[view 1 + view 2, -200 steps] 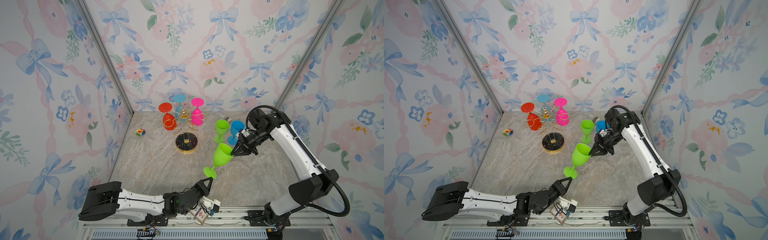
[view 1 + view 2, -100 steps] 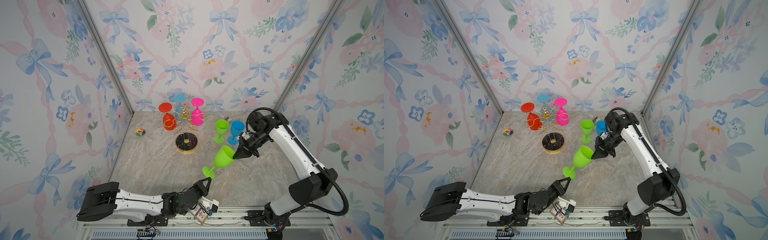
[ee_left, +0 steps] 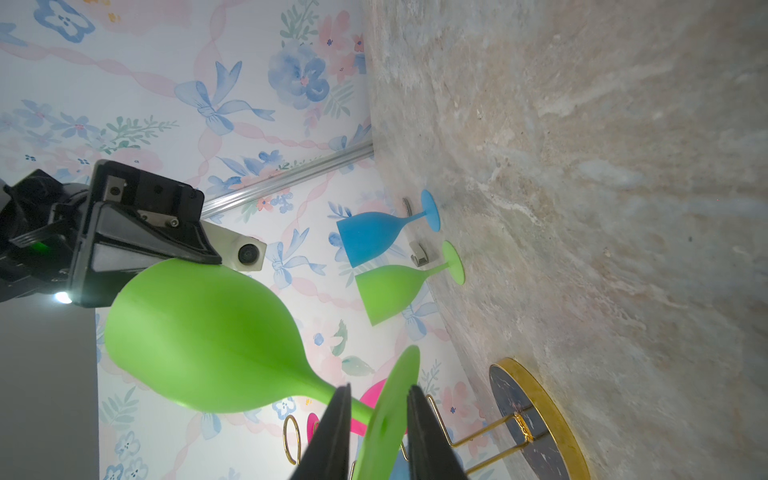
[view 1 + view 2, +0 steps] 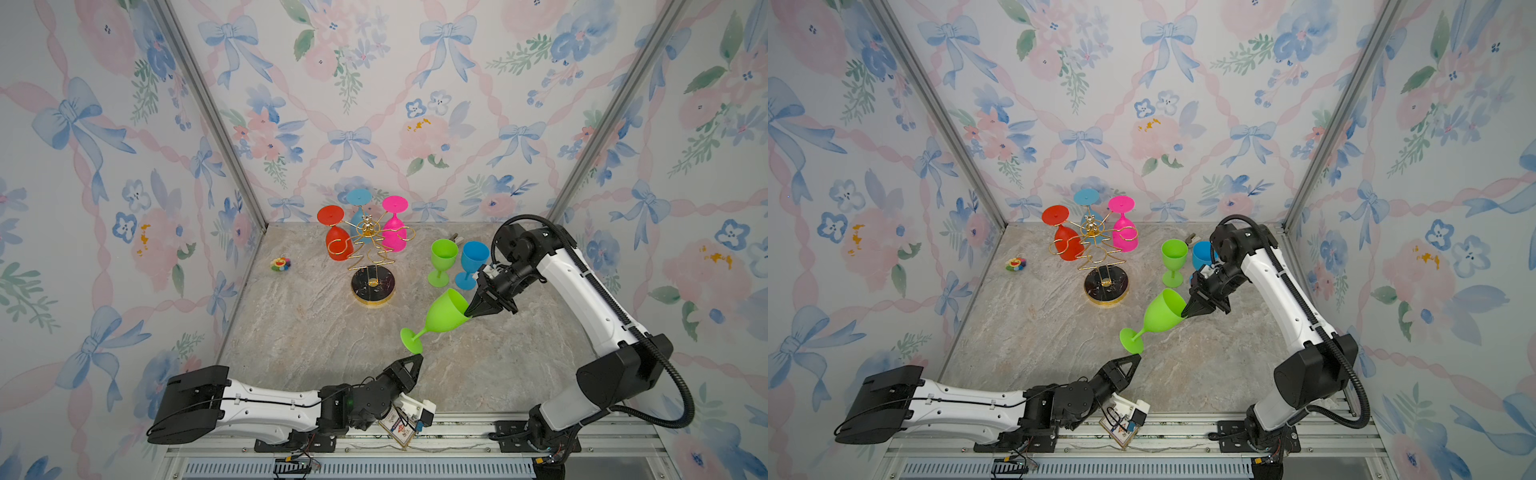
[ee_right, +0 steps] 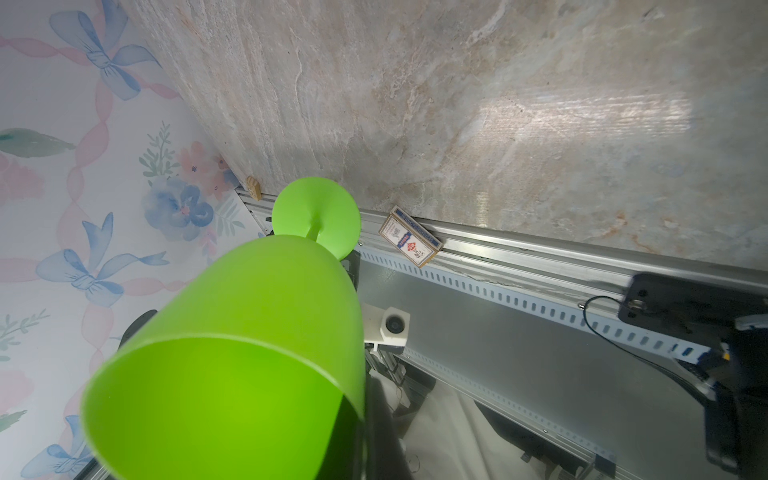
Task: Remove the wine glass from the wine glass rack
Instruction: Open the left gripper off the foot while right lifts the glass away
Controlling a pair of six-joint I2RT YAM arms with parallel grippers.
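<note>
Your right gripper [image 4: 471, 311]: clamped on the rim of the green wine glass [image 4: 446, 316], which you hold tilted above the surface [image 4: 311, 332], foot lowest. Your left gripper [image 4: 415, 361]: at that foot. The left wrist view shows its fingers [image 3: 332, 436] parted either side of the disc, with a gap on one side. The glass is well clear of the wine glass rack [image 4: 372, 286], which stands toward the back with a red glass [image 4: 337, 245], a blue glass [image 4: 356, 218] and a pink glass [image 4: 392, 237] hanging upside down.
</note>
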